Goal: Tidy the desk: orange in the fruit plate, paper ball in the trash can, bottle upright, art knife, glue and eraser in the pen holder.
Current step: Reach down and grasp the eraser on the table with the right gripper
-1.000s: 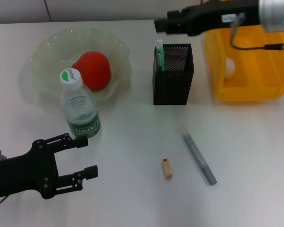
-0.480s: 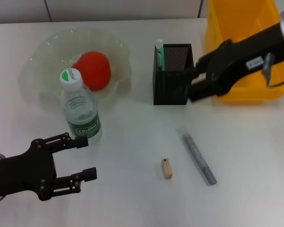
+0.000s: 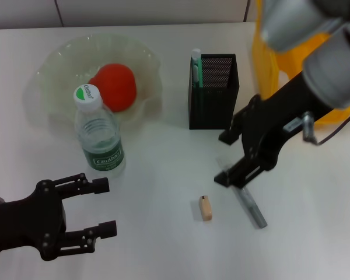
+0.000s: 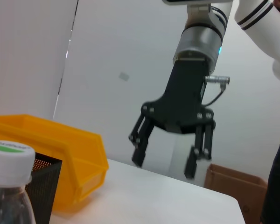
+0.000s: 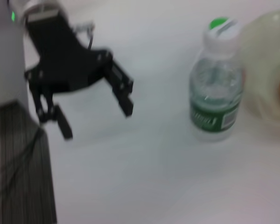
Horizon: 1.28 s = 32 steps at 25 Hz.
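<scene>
- Right tool (image 3: pixel 228 157) hangs over the bench (image 3: pixel 163 245), fingers spread wide, nothing between them, just in front of the pen holder (image 3: pixel 213 92).
- The grey art knife (image 3: pixel 248 207) lies flat right under that tool, one end hidden beneath a finger; the eraser (image 3: pixel 206 208) sits just beside it, apart.
- Open bench stretches along the near edge between both tools.
- Left tool (image 3: pixel 99 207), fingers apart and empty, hovers at the near left, close to the upright bottle (image 3: pixel 98 133).
- Orange (image 3: pixel 114 86) rests in the fruit plate (image 3: pixel 52 70); the trash can (image 3: pixel 262 70) stands far right.
</scene>
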Tool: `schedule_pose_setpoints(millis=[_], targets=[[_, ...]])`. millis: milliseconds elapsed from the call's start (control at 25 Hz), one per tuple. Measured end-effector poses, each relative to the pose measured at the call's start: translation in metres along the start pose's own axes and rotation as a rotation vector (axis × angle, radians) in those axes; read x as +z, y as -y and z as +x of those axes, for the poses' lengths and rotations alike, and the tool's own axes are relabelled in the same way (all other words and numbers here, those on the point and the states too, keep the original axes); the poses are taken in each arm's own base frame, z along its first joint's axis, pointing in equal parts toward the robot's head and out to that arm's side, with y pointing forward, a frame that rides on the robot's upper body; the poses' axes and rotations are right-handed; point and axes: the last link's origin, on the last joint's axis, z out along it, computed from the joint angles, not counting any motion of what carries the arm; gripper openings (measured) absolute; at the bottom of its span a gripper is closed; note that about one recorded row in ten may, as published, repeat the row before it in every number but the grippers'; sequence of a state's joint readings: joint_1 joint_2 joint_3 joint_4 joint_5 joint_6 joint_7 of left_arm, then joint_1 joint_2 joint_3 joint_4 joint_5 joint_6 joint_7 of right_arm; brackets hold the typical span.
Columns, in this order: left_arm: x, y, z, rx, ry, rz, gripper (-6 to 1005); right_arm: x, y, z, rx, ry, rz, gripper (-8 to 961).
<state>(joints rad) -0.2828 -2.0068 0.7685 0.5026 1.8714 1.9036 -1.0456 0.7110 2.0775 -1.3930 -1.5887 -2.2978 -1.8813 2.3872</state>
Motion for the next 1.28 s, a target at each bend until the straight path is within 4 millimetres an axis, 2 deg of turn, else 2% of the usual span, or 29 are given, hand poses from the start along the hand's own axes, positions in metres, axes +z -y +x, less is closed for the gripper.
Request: schedule_pose_setpoints(millis=[80, 320, 800, 960, 1280], targets=[[-0.001, 0.000, 0.001, -0.007, 0.000, -0.003, 766, 0.007, -0.003, -0.003, -0.032, -0.047, -0.009, 767], [-0.003, 0.000, 0.002, -0.012, 0.002, -0.010, 765, 0.032, -0.008, -0.005, -0.126, -0.138, -0.074, 748], [-0.001, 0.001, 0.006, -0.005, -0.005, -0.024, 765, 0.089, 0.003, -0.003, -0.146, -0.219, -0.109, 710], [0.000, 0.001, 0.006, -0.005, -0.009, -0.023, 765, 0.102, 0.006, -0.002, -0.146, -0.239, -0.097, 697], [0.001, 0.001, 0.006, -0.005, -0.010, -0.022, 766, 0.113, 0.010, 0.000, -0.147, -0.251, -0.080, 672]])
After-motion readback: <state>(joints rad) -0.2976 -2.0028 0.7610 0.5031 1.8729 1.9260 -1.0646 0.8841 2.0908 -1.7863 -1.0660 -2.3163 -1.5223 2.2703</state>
